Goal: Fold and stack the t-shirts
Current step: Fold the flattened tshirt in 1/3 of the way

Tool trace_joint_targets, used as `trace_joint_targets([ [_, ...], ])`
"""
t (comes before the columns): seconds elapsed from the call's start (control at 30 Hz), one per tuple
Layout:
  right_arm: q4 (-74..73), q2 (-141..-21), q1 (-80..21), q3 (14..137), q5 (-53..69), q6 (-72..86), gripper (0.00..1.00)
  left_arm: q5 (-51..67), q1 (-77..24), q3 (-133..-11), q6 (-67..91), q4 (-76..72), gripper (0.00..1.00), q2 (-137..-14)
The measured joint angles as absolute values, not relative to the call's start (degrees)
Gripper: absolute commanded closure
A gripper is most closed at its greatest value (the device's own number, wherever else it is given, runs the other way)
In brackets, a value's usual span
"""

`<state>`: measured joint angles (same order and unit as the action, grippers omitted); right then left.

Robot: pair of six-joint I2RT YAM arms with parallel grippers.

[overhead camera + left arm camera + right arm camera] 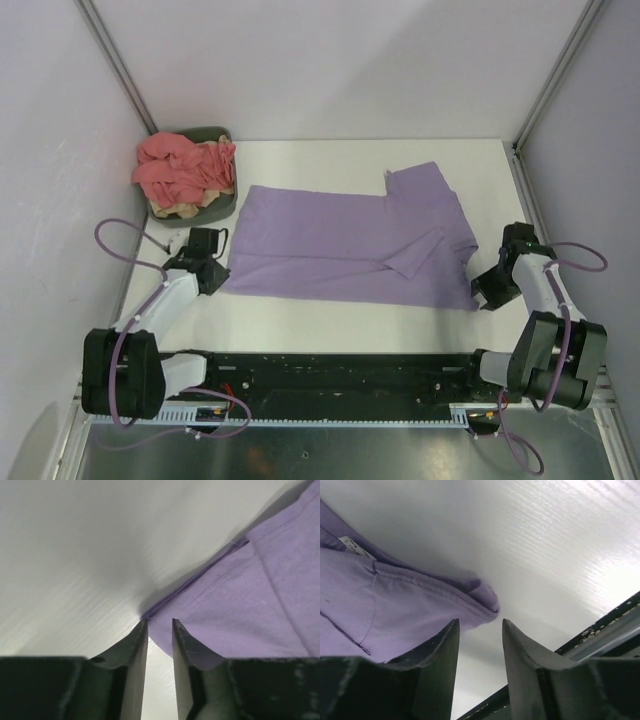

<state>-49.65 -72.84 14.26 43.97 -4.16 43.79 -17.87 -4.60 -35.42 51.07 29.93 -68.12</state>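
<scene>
A lavender t-shirt [350, 245] lies spread flat on the white table [330, 320], with one sleeve folded in. My left gripper [215, 277] is at its near left corner. In the left wrist view that gripper [160, 622] is open by a narrow gap, and the shirt's corner [235, 605] lies at the fingertips. My right gripper [487, 290] is at the near right corner. In the right wrist view it [480, 622] is open and empty, with the shirt's folded edge [420, 605] just ahead of the tips. Salmon-pink shirts [180, 165] are piled in the bin on tan cloth [185, 210].
The dark grey-green bin [222, 135] stands at the far left of the table, next to the left wall. A black rail [330, 370] runs along the near edge between the arm bases. Walls close in the back and both sides.
</scene>
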Motion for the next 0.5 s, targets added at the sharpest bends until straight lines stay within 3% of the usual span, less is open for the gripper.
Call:
trace_joint_targets([
  [0.07, -50.3, -71.2, 14.4, 43.9, -4.9, 43.7, 0.44, -18.2, -4.3, -35.4, 50.4, 30.3, 0.46, -66.9],
  [0.13, -50.3, -69.7, 14.1, 44.0, -5.6, 43.2, 0.42, -18.3, -4.2, -35.8, 49.1, 30.7, 0.38, -66.0],
  [0.37, -46.7, -68.4, 1.4, 49.9, -8.6, 41.0, 0.43, -17.2, -5.2, -44.4, 42.7, 31.3, 0.35, -68.1],
  [0.5, -40.4, -73.4, -6.5, 53.1, -7.2, 40.3, 0.45, -15.8, -8.4, -51.3, 39.3, 30.3, 0.35, -71.9],
])
